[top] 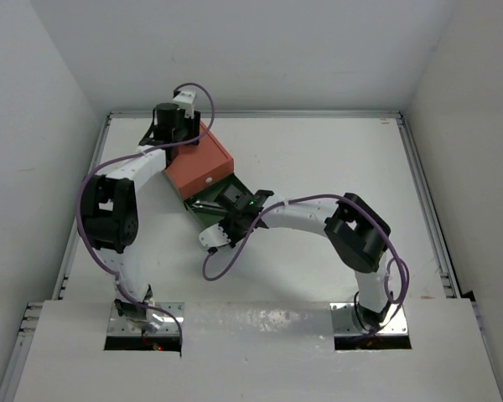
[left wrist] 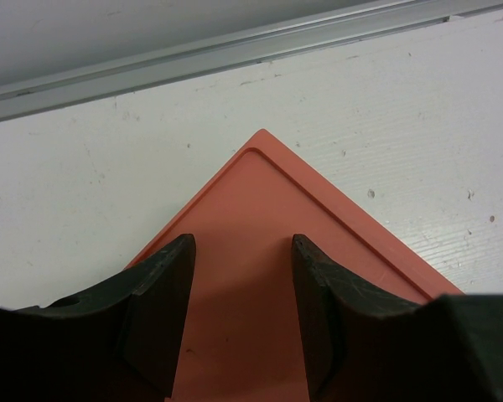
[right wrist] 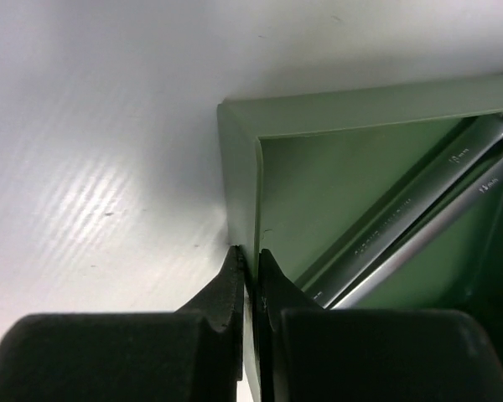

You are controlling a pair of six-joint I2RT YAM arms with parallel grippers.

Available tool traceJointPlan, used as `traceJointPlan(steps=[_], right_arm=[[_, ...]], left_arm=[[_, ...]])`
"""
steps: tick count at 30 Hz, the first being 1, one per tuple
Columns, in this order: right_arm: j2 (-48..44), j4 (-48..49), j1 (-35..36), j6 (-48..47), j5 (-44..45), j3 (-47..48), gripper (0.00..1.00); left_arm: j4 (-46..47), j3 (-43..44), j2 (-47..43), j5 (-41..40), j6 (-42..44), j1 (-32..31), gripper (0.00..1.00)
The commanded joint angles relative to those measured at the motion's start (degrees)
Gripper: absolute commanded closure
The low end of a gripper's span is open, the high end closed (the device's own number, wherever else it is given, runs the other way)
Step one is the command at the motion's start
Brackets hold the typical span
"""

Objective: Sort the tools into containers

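From where I stood, the small box sat toward ten o'clock on the tabletop [top: 318, 167]. Its green drawer [right wrist: 318, 117] was drawn out toward five o'clock from under the orange-red drawer [top: 201, 163].

The right hand [right wrist: 250, 264] was pressed together on the green drawer's thin front wall, just beside its corner. One finger was outside the wall and one inside. The left hand [left wrist: 243, 251] was spread, with nothing between its fingers, low over the orange-red top near its far corner. I could not tell whether it touched.

Two silver wrenches [right wrist: 419, 201] lay side by side inside the green drawer, slanting toward one o'clock in the wrist view.

The drawer looked like light, stiff plastic that would slide readily, so I judged the whole box might shift unless steadied from above. The wall or the knob seemed a fair place to grip it. The wrenches looked hard, slick and weighty for their size, and best pinched across the slim shank.
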Motion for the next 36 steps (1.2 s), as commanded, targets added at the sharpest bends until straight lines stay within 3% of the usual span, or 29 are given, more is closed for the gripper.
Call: traceJointPlan(steps=[1,5,13,14,16,18,22,26,28,29,30,32,36], right_arm=[[-1.9,10.7,-0.3,-3.7,5.2,5.7,1.0],[0.4,12.6,-0.5,-1.5,5.1,6.5,1.0],[6.2,27.8,-1.3,2.0,17.8,7.3,0.97],[6.3,31.9,-1.2,2.0,18.8,7.1,0.91],[6.1,37.4,-1.3,2.1,21.2,6.0,0.65],[5.2,39.8,-1.1,2.0,22.3,5.3,0.53],[-1.2,39.0,-1.1,6.3,15.5,0.3,0.4],[-10.2,36.1,-1.0,17.0,2.6,-5.6,0.3],[-14.4,36.7,-1.1,24.9,-0.1,-10.3,0.33],[-15.3,36.8,-1.2,27.5,-0.9,-11.6,0.41],[-15.8,36.6,-1.2,31.3,-2.4,-12.5,0.67],[-14.7,33.8,-1.3,36.5,-3.3,-13.1,1.0],[-7.9,24.9,-3.6,43.1,-15.4,-6.5,1.0]], left_arm=[[-17.0,-4.5,6.4,-1.5,2.8,0.8,0.53],[-17.1,-4.5,6.2,-1.5,3.0,0.8,0.53],[-17.0,-5.1,6.2,-1.2,2.9,0.8,0.53],[-17.0,-5.1,6.2,-1.1,2.9,0.8,0.53],[-16.9,-5.0,6.3,-1.0,2.9,0.8,0.53],[-17.0,-5.0,6.5,-1.0,2.9,0.8,0.53],[-17.0,-5.0,6.5,-1.1,3.1,0.8,0.53],[-17.0,-4.9,6.6,-1.4,3.2,0.8,0.53],[-17.0,-4.5,6.7,-1.9,3.4,0.7,0.53],[-17.1,-4.5,6.7,-2.1,3.4,0.8,0.53],[-17.3,-4.3,6.8,-2.3,3.5,0.8,0.53],[-17.4,-3.9,6.8,-2.4,3.7,0.8,0.53],[-17.7,-3.7,6.7,-2.9,4.0,0.8,0.53]])
